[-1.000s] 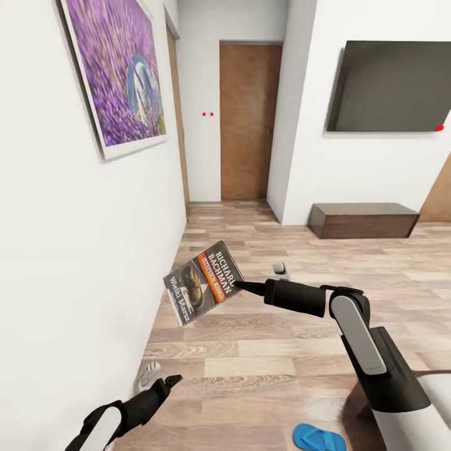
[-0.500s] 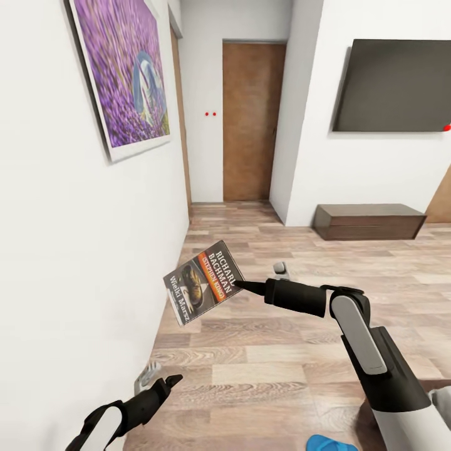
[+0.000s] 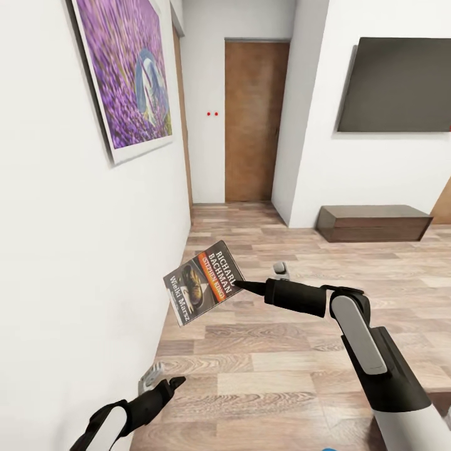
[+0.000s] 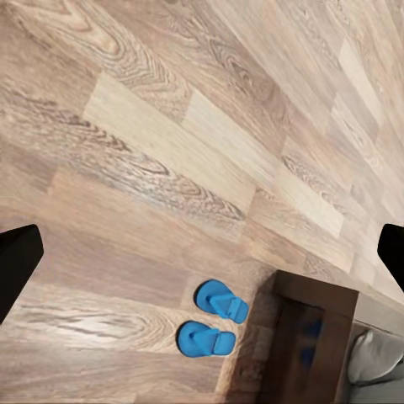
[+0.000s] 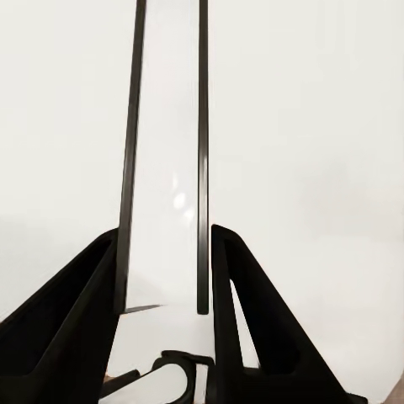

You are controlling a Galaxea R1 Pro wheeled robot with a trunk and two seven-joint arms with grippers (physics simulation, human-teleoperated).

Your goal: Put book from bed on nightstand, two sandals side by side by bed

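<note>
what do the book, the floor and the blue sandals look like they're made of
The book, held in the right hand: likely paperback card with a printed, slightly glossy cover, thin edge-on between the fingers. The floor: wood or wood-look planks, visible grain, matte. The sandals: probably foam or rubber, uniform bright blue, flat.

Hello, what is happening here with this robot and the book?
The robot's right gripper is shut on a paperback book, holding it up in the air above the wood floor beside a white wall. The left gripper hangs open and empty, well above the floor. In the left wrist view, two blue sandals lie side by side on the floor next to a dark wooden bed frame.
</note>
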